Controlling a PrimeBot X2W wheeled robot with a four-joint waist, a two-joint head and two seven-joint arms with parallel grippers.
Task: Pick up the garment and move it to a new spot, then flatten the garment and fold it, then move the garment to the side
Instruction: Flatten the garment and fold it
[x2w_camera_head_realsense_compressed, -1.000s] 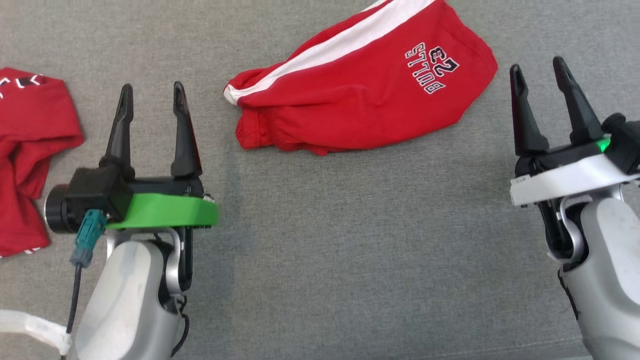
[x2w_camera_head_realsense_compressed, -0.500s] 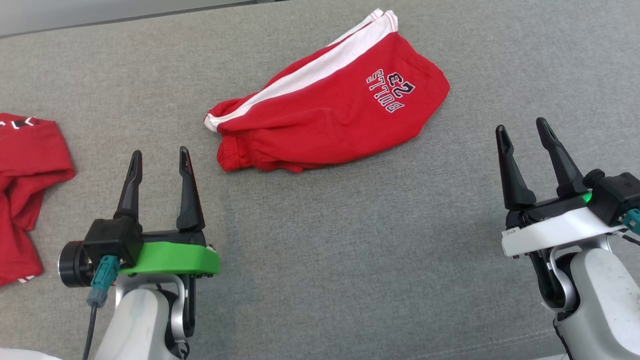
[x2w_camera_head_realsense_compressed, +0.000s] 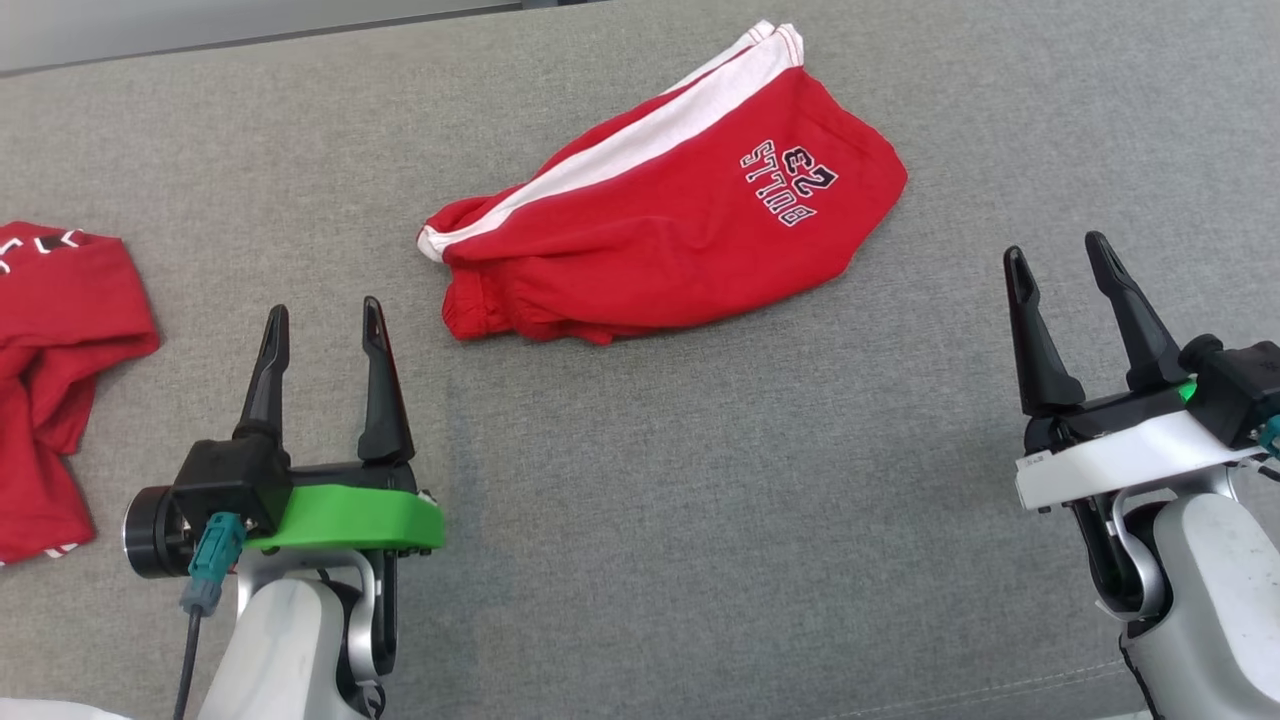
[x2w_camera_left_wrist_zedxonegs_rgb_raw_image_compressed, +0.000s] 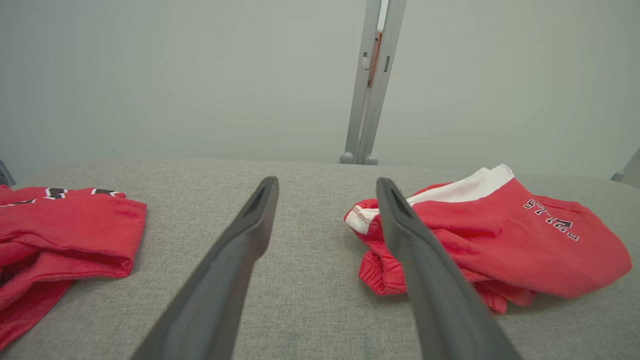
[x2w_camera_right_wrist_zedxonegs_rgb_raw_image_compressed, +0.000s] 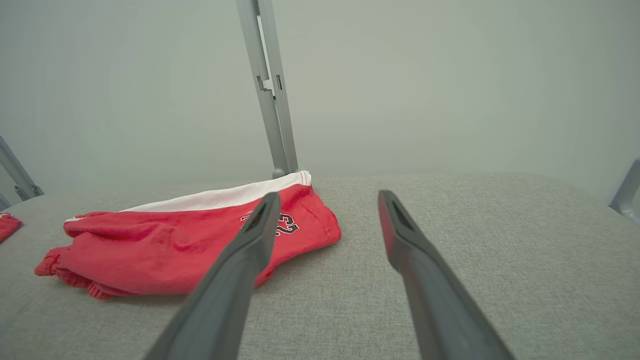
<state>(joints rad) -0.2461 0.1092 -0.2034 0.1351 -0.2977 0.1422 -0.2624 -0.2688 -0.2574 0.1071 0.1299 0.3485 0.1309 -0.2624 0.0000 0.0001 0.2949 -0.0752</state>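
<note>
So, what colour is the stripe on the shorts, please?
The stripe is white, clearest in the head view.

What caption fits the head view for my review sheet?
Left gripper and right gripper open and empty, red shorts bunched on the grey surface ahead, second red garment at left.

Left pincer (x2w_camera_head_realsense_compressed: 324, 308), right pincer (x2w_camera_head_realsense_compressed: 1056, 245) (both agape)

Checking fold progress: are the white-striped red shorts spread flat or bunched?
Bunched: the shorts lie doubled over, gathered layers stacked at one end.
</note>
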